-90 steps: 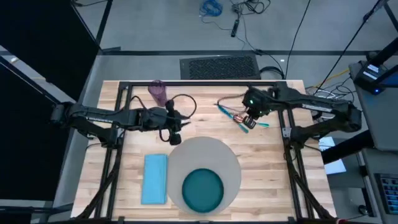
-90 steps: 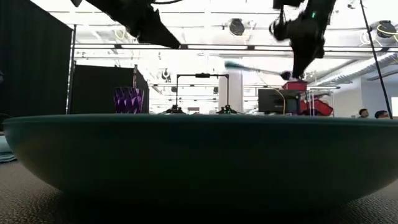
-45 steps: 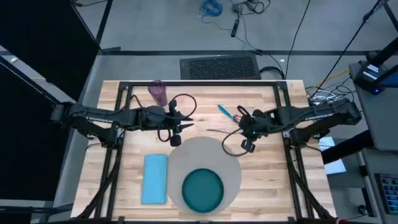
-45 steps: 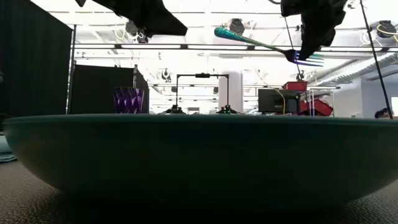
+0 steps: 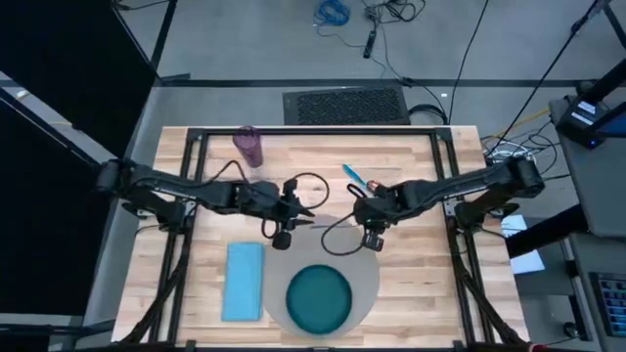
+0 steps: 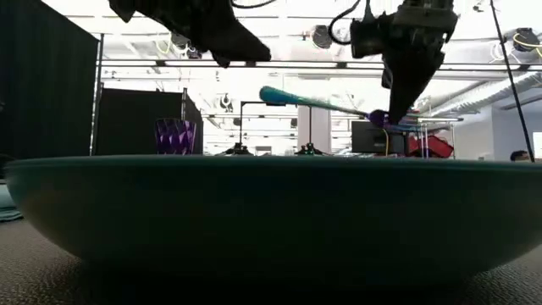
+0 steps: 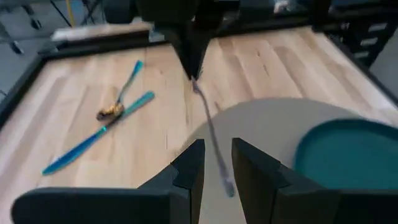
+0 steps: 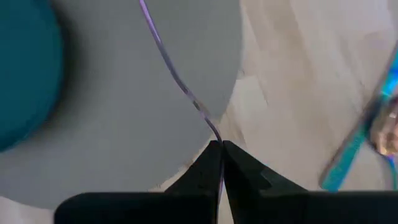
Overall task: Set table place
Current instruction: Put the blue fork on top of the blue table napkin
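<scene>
Currently right gripper pinching fork above mat far edge; left gripper parted, empty, just beside; collision risk, fork slipping sideways.

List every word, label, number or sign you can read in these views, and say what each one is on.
None can be read.
Left arm: faint pale marks along the link, too small and blurred to read.
Translucent purple cup, round teal plate, light-blue cloth napkin, round grey-beige mat, teal-handled cutlery: no text visible.
</scene>
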{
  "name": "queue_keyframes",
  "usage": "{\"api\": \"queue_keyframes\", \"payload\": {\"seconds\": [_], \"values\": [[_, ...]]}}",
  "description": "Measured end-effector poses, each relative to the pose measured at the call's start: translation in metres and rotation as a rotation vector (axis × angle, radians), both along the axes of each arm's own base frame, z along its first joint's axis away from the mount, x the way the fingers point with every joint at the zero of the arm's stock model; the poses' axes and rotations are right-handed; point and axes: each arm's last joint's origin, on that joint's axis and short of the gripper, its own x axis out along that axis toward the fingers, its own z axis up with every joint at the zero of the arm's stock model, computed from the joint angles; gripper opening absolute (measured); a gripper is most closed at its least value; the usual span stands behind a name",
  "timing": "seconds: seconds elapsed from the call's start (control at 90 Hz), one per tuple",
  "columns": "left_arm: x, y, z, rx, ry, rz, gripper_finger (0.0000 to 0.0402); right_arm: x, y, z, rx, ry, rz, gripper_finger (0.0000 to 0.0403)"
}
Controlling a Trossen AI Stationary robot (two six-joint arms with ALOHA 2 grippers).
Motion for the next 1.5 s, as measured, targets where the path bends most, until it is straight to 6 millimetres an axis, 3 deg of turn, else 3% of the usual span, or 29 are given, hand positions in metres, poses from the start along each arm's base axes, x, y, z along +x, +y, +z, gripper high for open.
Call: {"api": "queue_keyframes", "payload": {"seconds": [0.322, 0.822, 1.2, 1.5], "values": [[0.005, -0.003, -0.018, -0.05, 0.101, 0.002, 0.0067, 0.003, 0.001, 0.0, 0.002, -0.031, 0.023, 0.0], [0.004, -0.005, -0.018, -0.101, 0.116, 0.003, 0.0067, 0.004, 0.0, 0.001, -0.006, -0.041, 0.035, 0.0], [0.004, -0.008, -0.019, -0.106, 0.123, -0.004, 0.0067, 0.014, -0.003, 0.005, -0.009, -0.144, 0.05, 0.0], [0.015, -0.008, -0.048, -0.119, 0.215, 0.014, 0.0067, 0.018, -0.004, 0.007, -0.011, -0.184, 0.067, 0.0]]}}
